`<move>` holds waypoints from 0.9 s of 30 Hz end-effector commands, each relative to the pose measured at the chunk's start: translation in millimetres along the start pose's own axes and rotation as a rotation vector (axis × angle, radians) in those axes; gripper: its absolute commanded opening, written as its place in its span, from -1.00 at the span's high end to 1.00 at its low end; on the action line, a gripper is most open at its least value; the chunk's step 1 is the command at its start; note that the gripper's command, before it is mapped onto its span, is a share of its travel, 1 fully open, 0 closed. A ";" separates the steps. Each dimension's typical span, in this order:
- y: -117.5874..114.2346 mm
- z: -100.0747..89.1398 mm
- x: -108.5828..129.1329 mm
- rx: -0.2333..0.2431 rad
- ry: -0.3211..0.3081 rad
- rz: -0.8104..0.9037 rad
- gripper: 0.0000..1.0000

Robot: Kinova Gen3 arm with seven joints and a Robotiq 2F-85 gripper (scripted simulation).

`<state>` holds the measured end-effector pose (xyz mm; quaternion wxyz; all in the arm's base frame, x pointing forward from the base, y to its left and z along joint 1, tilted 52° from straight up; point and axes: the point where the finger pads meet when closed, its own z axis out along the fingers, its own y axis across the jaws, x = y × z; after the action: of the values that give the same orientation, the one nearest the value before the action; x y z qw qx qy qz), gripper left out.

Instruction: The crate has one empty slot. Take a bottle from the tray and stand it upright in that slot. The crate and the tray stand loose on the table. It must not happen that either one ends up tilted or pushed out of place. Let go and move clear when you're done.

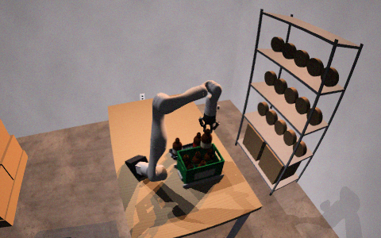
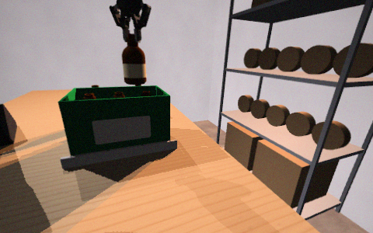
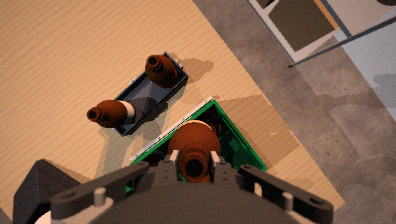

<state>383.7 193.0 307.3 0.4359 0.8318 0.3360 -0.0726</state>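
Note:
My gripper [image 2: 131, 34] is shut on the neck of a brown bottle [image 2: 134, 64] with a pale label. The bottle hangs upright, its base just above the far rim of the green crate [image 2: 116, 118]. In the wrist view the held bottle [image 3: 194, 142] is over the crate's far corner [image 3: 220, 135]. In the top view the gripper [image 1: 209, 126] holds the bottle [image 1: 206, 140] over the back of the crate [image 1: 200, 162], which holds several brown bottles. The dark tray [image 3: 150, 100] lies beyond the crate with two bottles: both standing [image 3: 161, 69], one at each end.
The crate rests on a grey base plate [image 2: 120, 153]. The arm's base [image 1: 140, 167] stands left of the crate. A metal shelf rack [image 1: 297, 99] with discs and boxes stands right of the table. The table edge [image 3: 240, 75] runs close to the crate and tray.

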 end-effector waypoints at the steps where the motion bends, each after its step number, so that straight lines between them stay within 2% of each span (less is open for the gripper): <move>1: 10.9 0.6 -6.4 0.002 0.002 -0.003 1.00; 27: 51.0 0.7 -31.4 0.002 0.002 -0.003 1.00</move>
<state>390.6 161.2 350.0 0.4352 0.8323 0.3356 -0.0720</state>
